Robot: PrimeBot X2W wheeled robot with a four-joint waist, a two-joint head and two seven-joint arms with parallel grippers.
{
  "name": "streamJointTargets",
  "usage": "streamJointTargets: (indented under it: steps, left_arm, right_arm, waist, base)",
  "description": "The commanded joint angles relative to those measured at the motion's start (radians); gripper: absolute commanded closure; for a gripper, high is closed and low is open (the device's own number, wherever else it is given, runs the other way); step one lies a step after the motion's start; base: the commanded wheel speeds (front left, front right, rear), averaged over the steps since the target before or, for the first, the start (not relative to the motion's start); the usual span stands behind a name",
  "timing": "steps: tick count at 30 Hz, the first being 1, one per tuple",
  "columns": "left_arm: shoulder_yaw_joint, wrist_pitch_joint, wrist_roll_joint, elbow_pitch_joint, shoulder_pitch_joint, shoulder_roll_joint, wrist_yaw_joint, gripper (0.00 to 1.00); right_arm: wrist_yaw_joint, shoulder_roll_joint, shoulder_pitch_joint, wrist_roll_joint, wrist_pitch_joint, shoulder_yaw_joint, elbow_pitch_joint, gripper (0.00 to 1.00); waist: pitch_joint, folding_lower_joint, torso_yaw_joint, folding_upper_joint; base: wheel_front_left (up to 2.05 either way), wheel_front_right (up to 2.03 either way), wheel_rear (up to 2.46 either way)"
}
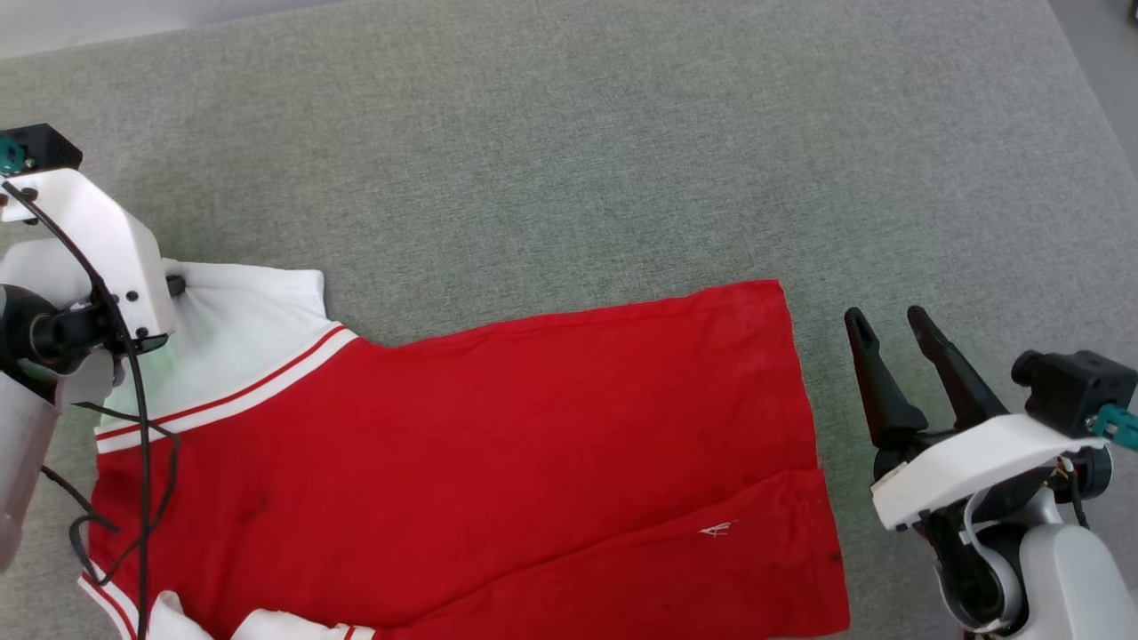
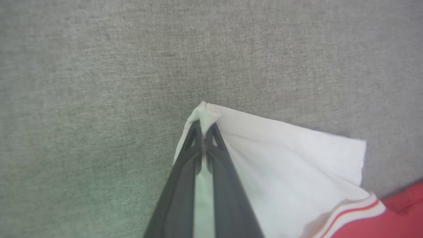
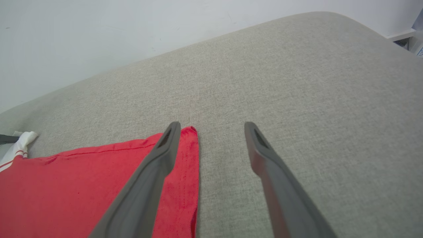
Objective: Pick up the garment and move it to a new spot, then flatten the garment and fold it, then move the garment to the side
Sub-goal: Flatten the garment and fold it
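While the head view mostly hides its fingers behind a white wrist housing point(image 1: 98, 240), the left wrist view shows the left gripper point(image 2: 204, 130) clamped tight on a bunched corner of the white sleeve point(image 2: 281, 158). The jersey point(image 1: 498, 427) lies spread on the grey fabric surface point(image 1: 569, 133), hem to the right. The right gripper point(image 1: 885, 315) sits just off that hem, jaws wide apart and holding nothing. Its own wrist view puts one finger point(image 3: 155, 172) over the red corner, can't tell if it's touching, plus a pale wall point(image 3: 99, 33) behind.
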State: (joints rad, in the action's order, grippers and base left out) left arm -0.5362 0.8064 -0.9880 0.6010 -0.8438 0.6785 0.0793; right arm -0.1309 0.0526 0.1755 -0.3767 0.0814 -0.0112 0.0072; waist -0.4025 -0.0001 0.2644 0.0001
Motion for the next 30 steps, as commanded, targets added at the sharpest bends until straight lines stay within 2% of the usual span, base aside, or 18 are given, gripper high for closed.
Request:
streamJointTargets:
  steps: [1,4,9,17,25,30]
  left_arm:
    - [-0.036,0.002,-0.001,0.022,0.071,-0.047,-0.010,1.00]
    - [-0.029,-0.026,0.005,0.008,0.053,-0.047,-0.021,1.00]
    - [-0.024,-0.076,0.026,-0.028,0.011,-0.045,-0.030,1.00]
    - [-0.044,-0.112,0.070,-0.121,-0.050,-0.054,-0.044,1.00]
    - [-0.046,-0.138,0.085,-0.180,-0.069,-0.060,-0.047,1.00]
    - [-0.048,-0.155,0.087,-0.199,-0.063,-0.060,-0.050,1.00]
  right_arm:
    - [0.000,-0.001,0.023,-0.013,0.017,0.011,0.016,0.00]
    - [0.000,0.027,0.043,-0.050,0.074,0.023,0.056,0.00]
    - [0.000,0.100,0.098,-0.131,0.229,0.020,0.133,0.00]
    - [0.000,0.189,0.208,-0.185,0.489,-0.038,0.188,0.00]
    - [0.000,0.217,0.313,-0.176,0.628,-0.103,0.246,0.00]
    - [0.000,0.225,0.316,-0.168,0.716,-0.158,0.335,0.00]
  waist:
    - [0.008,0.0001,-0.008,-0.0001]
    - [0.029,0.0001,-0.023,-0.0001]
    - [0.059,0.0001,-0.064,-0.0001]
    - [0.041,0.0001,-0.142,-0.0001]
    - [-0.001,0.0001,-0.189,-0.0001]
    - [-0.018,0.0001,-0.204,-0.0001]
  base:
    - [0.00,0.00,0.00]
    - [0.00,0.00,0.00]
    - [0.00,0.00,0.00]
    - [0.00,0.00,0.00]
    - [0.00,0.00,0.00]
    - [0.00,0.00,0.00]
